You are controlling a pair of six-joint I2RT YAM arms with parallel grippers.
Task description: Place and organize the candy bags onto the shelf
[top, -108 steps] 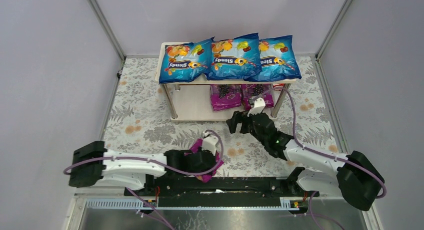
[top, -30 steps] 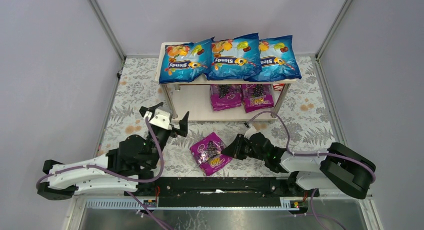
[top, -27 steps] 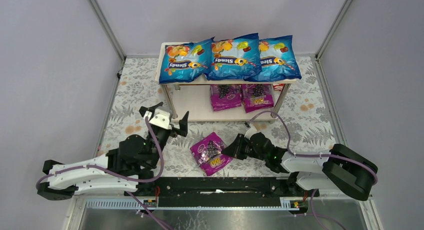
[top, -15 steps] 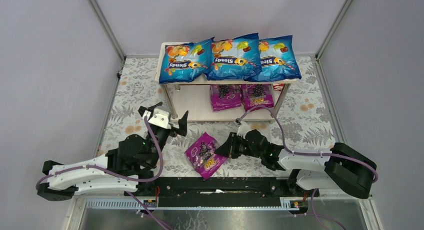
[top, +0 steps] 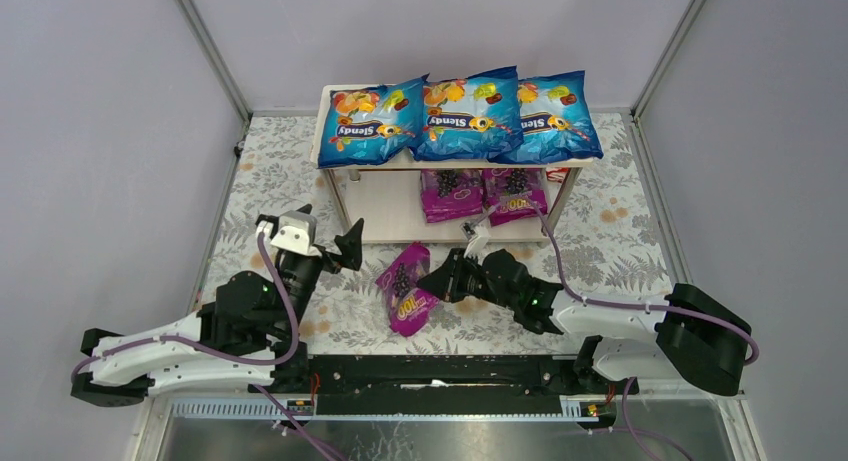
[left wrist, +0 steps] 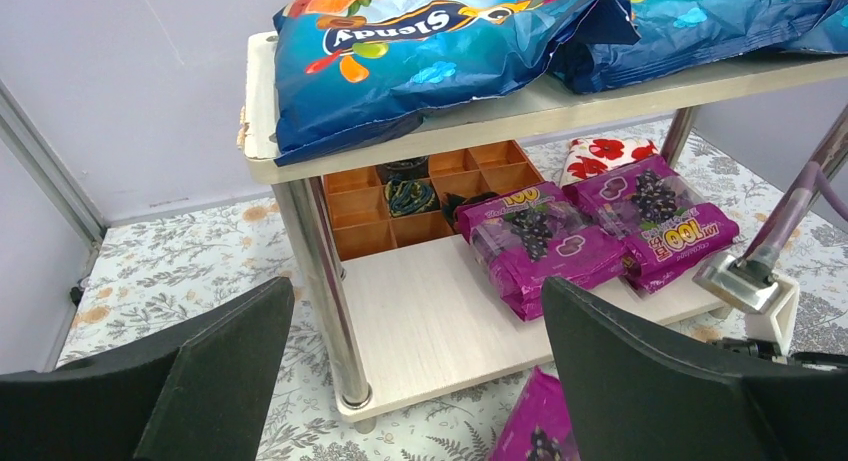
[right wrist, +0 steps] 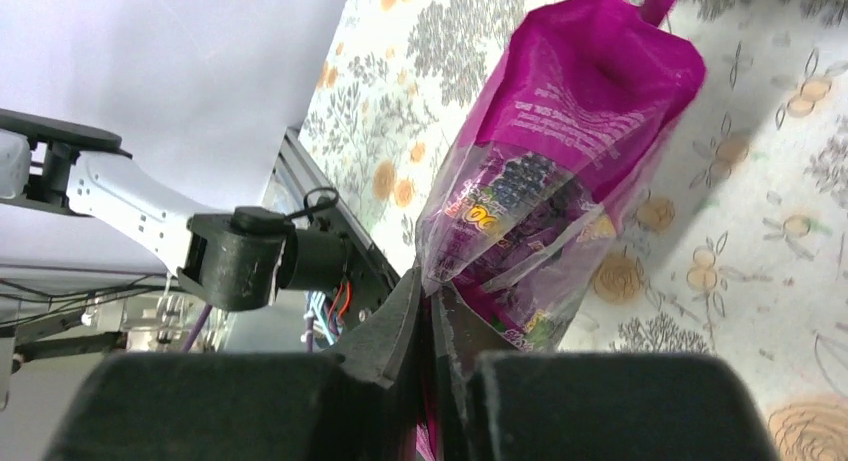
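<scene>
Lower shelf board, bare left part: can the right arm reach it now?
Probably yes. The right tool, shut on a magenta bag, hangs just before the lower shelf board; its front is open, two magenta bags lie further right, the left tool stands aside.

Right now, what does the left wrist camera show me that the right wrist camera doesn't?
Only left wrist: the shelf, blue bags on its top board, two magenta bags lying on its lower board, and an orange divider tray behind them. Only right wrist: the right gripper shut on the edge of the third magenta bag. Both: that third magenta bag, just a corner of it in the left wrist view, and the floral cloth.
</scene>
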